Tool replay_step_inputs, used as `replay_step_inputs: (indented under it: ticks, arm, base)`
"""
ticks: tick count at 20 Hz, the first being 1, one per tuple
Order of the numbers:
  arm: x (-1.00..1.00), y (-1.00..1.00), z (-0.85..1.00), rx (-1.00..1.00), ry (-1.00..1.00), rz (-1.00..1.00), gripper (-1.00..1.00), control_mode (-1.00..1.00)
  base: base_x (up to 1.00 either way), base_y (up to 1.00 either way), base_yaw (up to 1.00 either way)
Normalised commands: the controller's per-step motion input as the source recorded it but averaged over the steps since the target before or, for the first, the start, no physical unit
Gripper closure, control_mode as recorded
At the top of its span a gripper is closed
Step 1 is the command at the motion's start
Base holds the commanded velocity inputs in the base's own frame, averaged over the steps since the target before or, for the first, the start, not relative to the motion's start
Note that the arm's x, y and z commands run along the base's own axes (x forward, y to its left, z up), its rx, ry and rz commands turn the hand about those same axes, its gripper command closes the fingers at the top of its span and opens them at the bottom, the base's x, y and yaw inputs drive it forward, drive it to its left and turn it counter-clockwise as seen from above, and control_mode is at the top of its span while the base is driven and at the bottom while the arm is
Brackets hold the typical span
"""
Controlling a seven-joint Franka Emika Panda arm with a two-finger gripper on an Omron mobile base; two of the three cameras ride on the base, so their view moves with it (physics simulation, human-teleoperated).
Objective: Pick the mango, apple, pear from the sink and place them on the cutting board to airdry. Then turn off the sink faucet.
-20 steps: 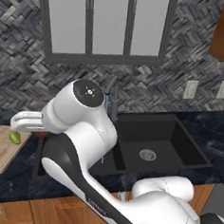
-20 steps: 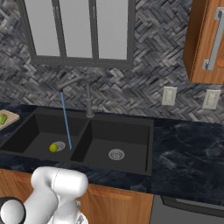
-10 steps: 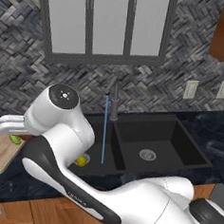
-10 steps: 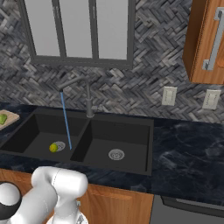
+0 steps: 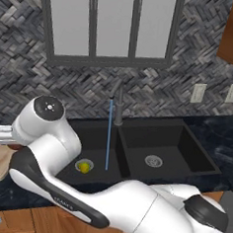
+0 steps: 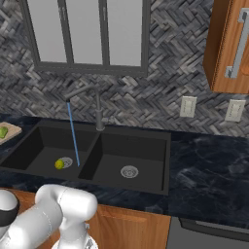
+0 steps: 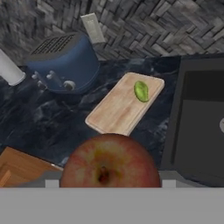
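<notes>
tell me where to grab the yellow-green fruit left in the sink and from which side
Grip the yellow-green fruit across its round middle, coming straight down from above. It lies low on the floor of the sink's left basin, beside the drain, so the basin walls block a sideways approach. The water stream falls just next to it, so keeping the jaws in line with that stream probably avoids it.

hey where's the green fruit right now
It lies on the cutting board, at the far corner nearest the sink, beside the blue toaster.
</notes>
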Motion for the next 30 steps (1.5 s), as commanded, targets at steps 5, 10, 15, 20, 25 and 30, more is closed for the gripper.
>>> replay_step_inputs:
  ticks: [5,10,15,20,25,30]
  arm:
    - [0.11,0.31,-0.27,0.00,0.00,0.01,1.00,-1.00]
    - [0.14,0.22,-0.25,0.00,0.00,0.00,1.00,-1.00]
    - [0.25,0.12,-0.21,0.00,0.00,0.00,1.00,-1.00]
    - [0.28,0.25,-0.22,0.00,0.00,0.01,1.00,-1.00]
    - [0.13,0.37,-0.20,0.00,0.00,0.00,1.00,-1.00]
    - [0.17,0.25,-0.15,0.00,0.00,0.00,1.00,-1.00]
  base:
    - [0.00,0.00,0.00]
    - [0.00,0.00,0.00]
    - [0.00,0.00,0.00]
    - [0.00,0.00,0.00]
    - [0.00,0.00,0.00]
    - [0.00,0.00,0.00]
